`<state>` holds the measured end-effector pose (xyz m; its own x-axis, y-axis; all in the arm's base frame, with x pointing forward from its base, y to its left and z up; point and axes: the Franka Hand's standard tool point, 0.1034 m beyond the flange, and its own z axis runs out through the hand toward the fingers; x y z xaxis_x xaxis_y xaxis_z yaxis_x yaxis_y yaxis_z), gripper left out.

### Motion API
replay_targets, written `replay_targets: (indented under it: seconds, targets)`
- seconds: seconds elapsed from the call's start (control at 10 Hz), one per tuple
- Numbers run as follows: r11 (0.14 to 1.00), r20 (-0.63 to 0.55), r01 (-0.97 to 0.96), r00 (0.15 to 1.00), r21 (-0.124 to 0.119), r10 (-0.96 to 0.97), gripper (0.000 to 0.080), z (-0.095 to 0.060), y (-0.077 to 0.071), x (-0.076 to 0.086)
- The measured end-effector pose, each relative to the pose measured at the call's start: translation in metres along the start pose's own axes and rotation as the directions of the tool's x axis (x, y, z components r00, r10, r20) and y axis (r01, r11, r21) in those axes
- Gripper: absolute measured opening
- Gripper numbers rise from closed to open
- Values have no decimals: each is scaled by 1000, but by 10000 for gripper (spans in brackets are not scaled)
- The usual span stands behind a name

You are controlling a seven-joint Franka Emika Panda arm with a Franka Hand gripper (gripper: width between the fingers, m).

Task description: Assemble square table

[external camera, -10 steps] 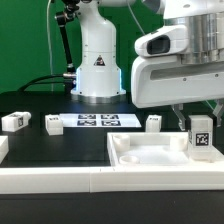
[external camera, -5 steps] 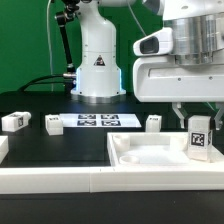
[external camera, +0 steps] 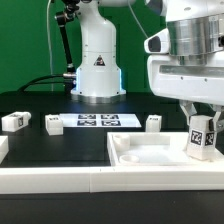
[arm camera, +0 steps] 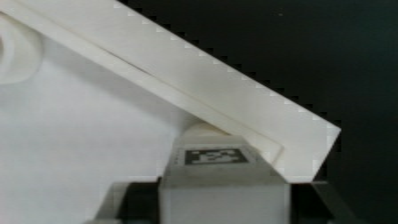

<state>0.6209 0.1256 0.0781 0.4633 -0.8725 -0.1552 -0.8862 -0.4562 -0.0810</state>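
Note:
The white square tabletop [external camera: 160,158] lies with its raised rim up at the front of the exterior view's right. My gripper [external camera: 203,120] is shut on a white tagged leg [external camera: 201,136], held upright over the tabletop's corner on the exterior view's right. In the wrist view the leg [arm camera: 221,165] sits between my dark fingers [arm camera: 146,195] above the tabletop's rim [arm camera: 214,80]. Three more legs lie on the black table: two at the exterior view's left [external camera: 14,121] [external camera: 50,123] and one near the middle [external camera: 154,122].
The marker board [external camera: 97,121] lies flat in front of the robot base [external camera: 98,65]. A long white border wall [external camera: 60,180] runs along the front edge. A green backdrop stands behind.
My gripper and the held leg have turned in place, over the tabletop's corner. The other legs have not moved.

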Motion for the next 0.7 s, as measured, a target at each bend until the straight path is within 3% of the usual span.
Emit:
replay_targets:
  seconds: [0.4, 0.6, 0.7]
  targets:
    - [979, 9, -202, 979, 6, 202, 297, 0, -1, 0]
    - [983, 9, -184, 983, 7, 184, 297, 0, -1, 0]
    - [989, 9, -151, 989, 7, 151, 380, 0, -1, 0]
